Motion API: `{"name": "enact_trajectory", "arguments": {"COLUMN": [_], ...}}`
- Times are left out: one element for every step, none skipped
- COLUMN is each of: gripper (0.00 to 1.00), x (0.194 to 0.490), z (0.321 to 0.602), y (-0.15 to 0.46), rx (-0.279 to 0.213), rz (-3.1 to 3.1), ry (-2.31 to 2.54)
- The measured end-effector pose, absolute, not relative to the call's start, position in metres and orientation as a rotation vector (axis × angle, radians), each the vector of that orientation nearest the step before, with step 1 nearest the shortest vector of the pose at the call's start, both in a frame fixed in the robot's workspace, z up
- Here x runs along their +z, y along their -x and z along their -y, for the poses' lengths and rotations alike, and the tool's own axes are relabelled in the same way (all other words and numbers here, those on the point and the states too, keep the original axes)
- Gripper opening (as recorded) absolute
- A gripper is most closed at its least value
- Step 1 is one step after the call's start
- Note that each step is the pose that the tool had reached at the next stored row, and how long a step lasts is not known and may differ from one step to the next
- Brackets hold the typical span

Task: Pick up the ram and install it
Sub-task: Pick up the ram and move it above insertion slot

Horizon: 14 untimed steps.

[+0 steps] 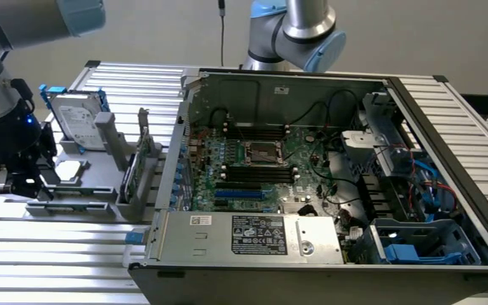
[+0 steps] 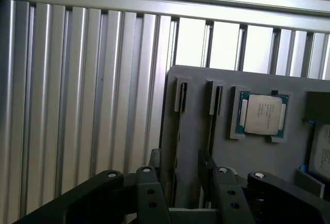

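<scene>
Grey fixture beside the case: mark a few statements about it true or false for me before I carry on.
1. The hard drive with blue brackets sits inside the computer case. False: it stands in the grey fixture, outside the case.
2. The tool is open. True.
3. The tool holds the ram. False: it holds nothing; the ram stands upright in the fixture.
4. A silver CPU chip lies in a pocket of the fixture. True.
5. The case is open, with the motherboard exposed. True.
</scene>
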<state>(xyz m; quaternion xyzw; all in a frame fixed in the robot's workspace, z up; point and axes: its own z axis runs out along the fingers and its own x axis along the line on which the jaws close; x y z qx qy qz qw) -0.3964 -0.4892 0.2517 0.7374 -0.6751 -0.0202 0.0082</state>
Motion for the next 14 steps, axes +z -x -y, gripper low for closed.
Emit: {"name": "enact_trajectory", "arguments": {"gripper": [0.42, 0.42, 0.42, 0.42, 0.42, 0.42, 0.42, 0.42, 0.42, 0.42, 0.42, 0.42, 0.42, 0.42], "x": [0.2516, 0.2515, 0.2514, 0.2513, 0.2512, 0.2513, 0.2513, 0.2514, 0.2514, 0.2514, 0.2514, 0.2514, 0.2514, 0.2513], "z": [0.4892, 0.4892, 0.4892, 0.4892, 0.4891, 0.4892, 0.4892, 0.4892, 0.4892, 0.4892, 0.4892, 0.4892, 0.4892, 0.4892], "y": [0.3964, 0.3964, 0.3964, 0.3964, 0.3965, 0.3965, 0.3965, 0.3964, 0.3964, 0.3964, 0.3964, 0.3964, 0.3964, 0.3964], "rx": [-0.069, -0.075, -0.081, -0.086, -0.089, -0.09, -0.09, -0.09, -0.09, -0.09, -0.09, -0.09, -0.09, -0.09], "rz": [2.108, 2.105, 2.103, 2.101, 2.1, 2.1, 2.099, 2.099, 2.099, 2.099, 2.099, 2.099, 2.099, 2.099], "ry": [-2.302, -2.299, -2.296, -2.294, -2.292, -2.291, -2.291, -2.291, -2.291, -2.291, -2.291, -2.291, -2.291, -2.291]}}
